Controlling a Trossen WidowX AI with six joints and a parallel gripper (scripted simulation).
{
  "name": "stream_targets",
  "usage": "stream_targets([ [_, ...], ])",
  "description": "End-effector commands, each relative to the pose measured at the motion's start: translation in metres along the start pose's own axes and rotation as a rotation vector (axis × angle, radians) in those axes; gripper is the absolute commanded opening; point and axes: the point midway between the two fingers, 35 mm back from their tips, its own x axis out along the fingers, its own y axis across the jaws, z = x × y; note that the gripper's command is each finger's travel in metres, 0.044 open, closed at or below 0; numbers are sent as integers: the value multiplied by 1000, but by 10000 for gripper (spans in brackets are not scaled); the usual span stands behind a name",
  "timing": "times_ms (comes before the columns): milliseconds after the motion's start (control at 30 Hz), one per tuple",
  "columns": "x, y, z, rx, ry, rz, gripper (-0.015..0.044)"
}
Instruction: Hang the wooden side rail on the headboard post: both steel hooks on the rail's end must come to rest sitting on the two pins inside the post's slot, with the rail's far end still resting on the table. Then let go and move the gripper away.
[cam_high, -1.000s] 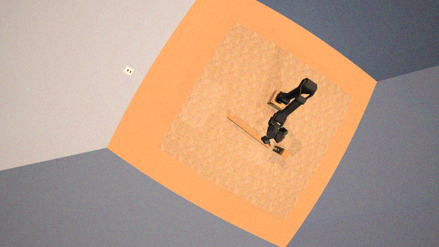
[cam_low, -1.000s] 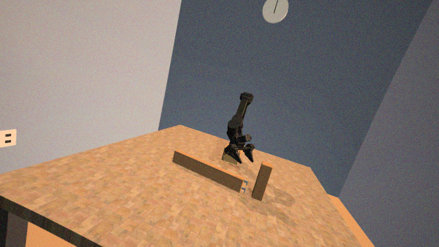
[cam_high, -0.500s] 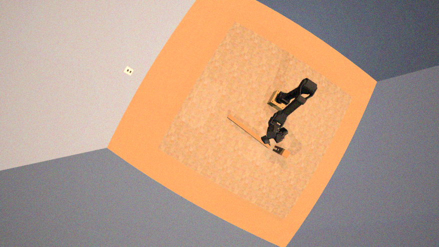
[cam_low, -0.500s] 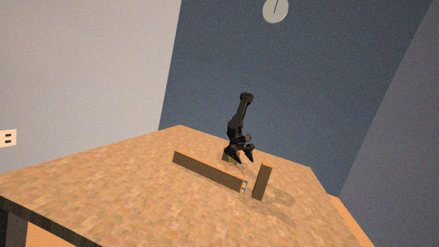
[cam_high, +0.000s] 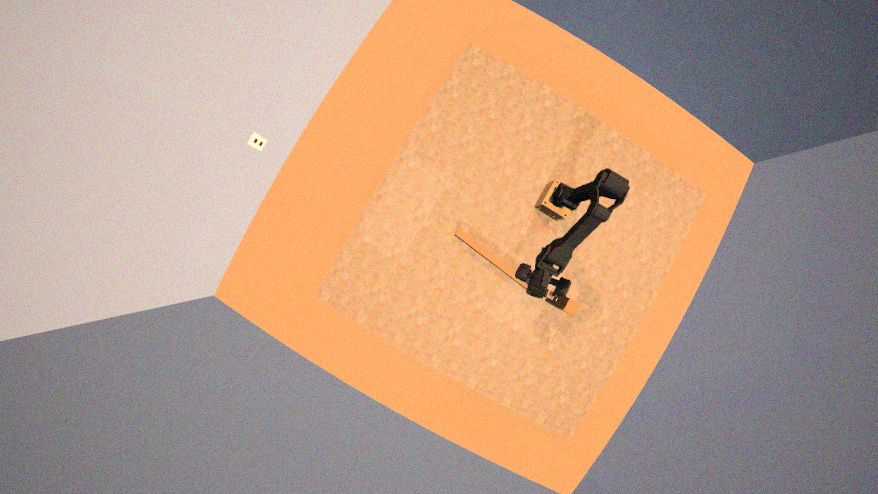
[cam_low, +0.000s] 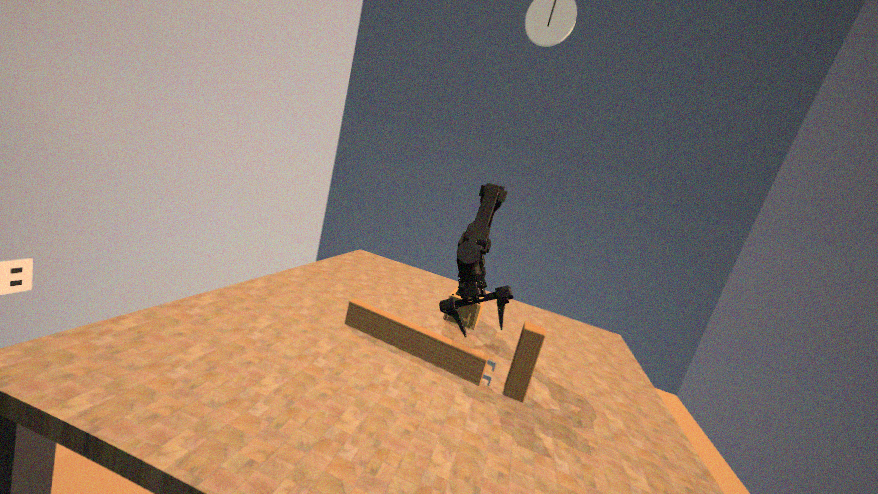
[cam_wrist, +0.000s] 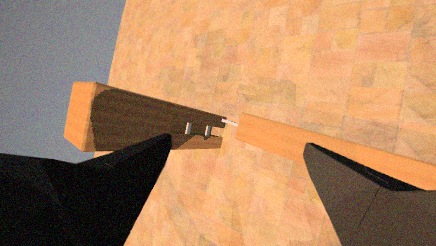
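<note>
The wooden side rail (cam_high: 489, 253) (cam_low: 417, 344) (cam_wrist: 280, 135) stands on its long narrow edge on the table (cam_low: 245, 380). Two steel hooks (cam_low: 489, 366) (cam_wrist: 229, 121) stick out of its near end, toward the headboard post, with a gap between. The post (cam_high: 572, 306) (cam_low: 523, 362) (cam_wrist: 135, 117) stands upright; two pins (cam_wrist: 198, 129) show in its slot in the wrist view. My gripper (cam_low: 483, 332) (cam_wrist: 236, 144) is open and empty, above the rail's hooked end. In the top view the arm hides that end and my fingertips.
The arm's base plate block (cam_high: 550, 207) (cam_low: 469, 314) sits behind the rail. The post stands just beyond the rail's hooked end, close to my gripper's side. A wall socket (cam_high: 257, 141) (cam_low: 15, 276) and a clock (cam_low: 550, 21) are on the walls, away from the arm.
</note>
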Motion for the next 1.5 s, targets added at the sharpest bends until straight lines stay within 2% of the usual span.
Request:
stream_targets([
  [0,1,-3,8,207,34,-66,440],
  [433,-7,-15,21,984,66,-392,440],
  [833,-29,-21,29,1598,-121,-740,440],
  [1067,-29,-22,28,1629,-139,-759,440],
  [1233,-4,-38,16,1629,-139,-759,440],
  [1467,6,-44,10,1629,-139,-759,440],
])
